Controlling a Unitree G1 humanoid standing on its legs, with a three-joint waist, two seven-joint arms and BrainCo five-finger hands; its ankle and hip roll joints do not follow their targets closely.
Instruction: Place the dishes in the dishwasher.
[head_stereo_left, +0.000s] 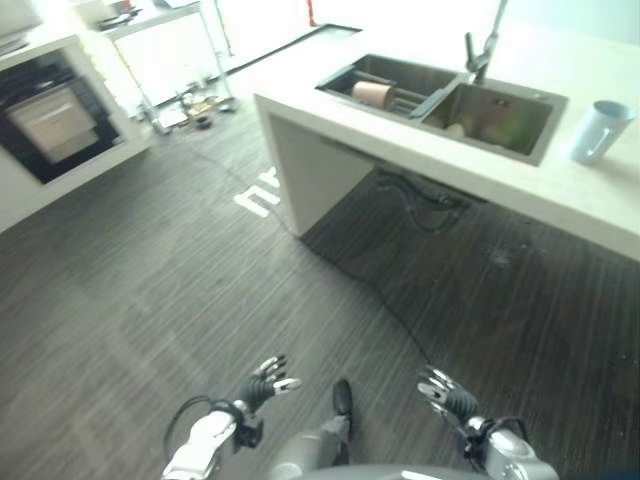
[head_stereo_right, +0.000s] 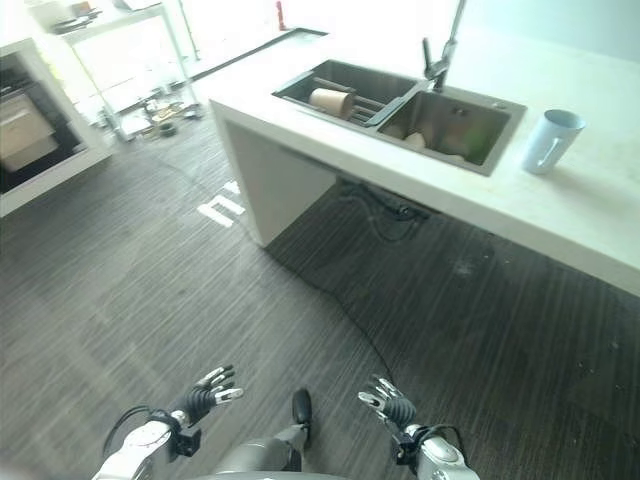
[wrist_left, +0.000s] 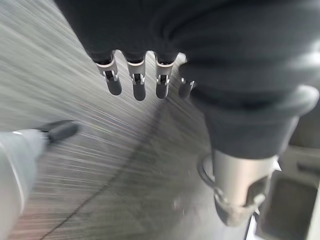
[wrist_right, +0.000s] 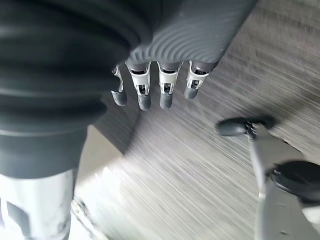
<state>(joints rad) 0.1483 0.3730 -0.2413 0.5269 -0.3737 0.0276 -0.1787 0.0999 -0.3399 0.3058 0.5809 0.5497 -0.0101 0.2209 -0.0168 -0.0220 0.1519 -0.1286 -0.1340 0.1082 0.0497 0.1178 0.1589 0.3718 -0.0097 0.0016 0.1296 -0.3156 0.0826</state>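
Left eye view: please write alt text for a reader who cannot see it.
Both robot hands, left hand and right hand, hang open and empty over a dark wood floor. Ahead, a white counter holds a double sink with a brown cup and a pale blue mug.

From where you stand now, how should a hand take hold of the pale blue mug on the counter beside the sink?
The pale blue mug stands upright on the counter, clear of the sink, its handle turned toward the robot. Probably best to wrap the body from the right side with the right hand, leaving the handle free. Both hands, including the left hand, hang open, far from it.
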